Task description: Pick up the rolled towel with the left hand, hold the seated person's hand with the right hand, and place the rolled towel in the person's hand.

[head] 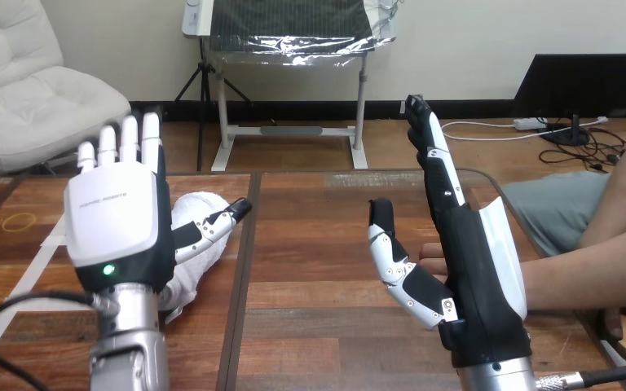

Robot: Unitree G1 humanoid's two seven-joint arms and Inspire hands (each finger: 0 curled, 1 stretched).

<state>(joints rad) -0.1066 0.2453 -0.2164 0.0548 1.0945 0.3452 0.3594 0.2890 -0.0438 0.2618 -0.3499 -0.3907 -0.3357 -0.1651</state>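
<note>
K: Right hand [482, 273] first, near edge, right of centre. State?

M: Fingers straight and together, pointing far; thumb stands apart to the left. Nothing is clamped in it.

K: And the person's hand [434, 262]?

M: It comes in from the right on a forearm [591, 273]. Fingertips show in the gap between the robot's thumb and palm; the rest is hidden behind the palm. I cannot tell whether the two touch. No robot finger curls round it.

K: Left hand [118, 224]?

M: Near left, back shell toward the camera, raised over the table [318, 326]. Fingers straight, side by side, pointing far. Thumb reaches out to the right across the front of the rolled towel [198, 208]. No closed grasp is visible.

K: Towel position?

M: White roll, just right of the left hand and partly hidden behind it, left of the table's centre seam. Contact with the palm: cannot tell. It is well apart from the person's hand.

K: Other items?

M: Yellow rubber band [22, 220] lying flat, far left of the left hand. A strip of white tape [37, 259] runs diagonally across the wood beside it.
</note>
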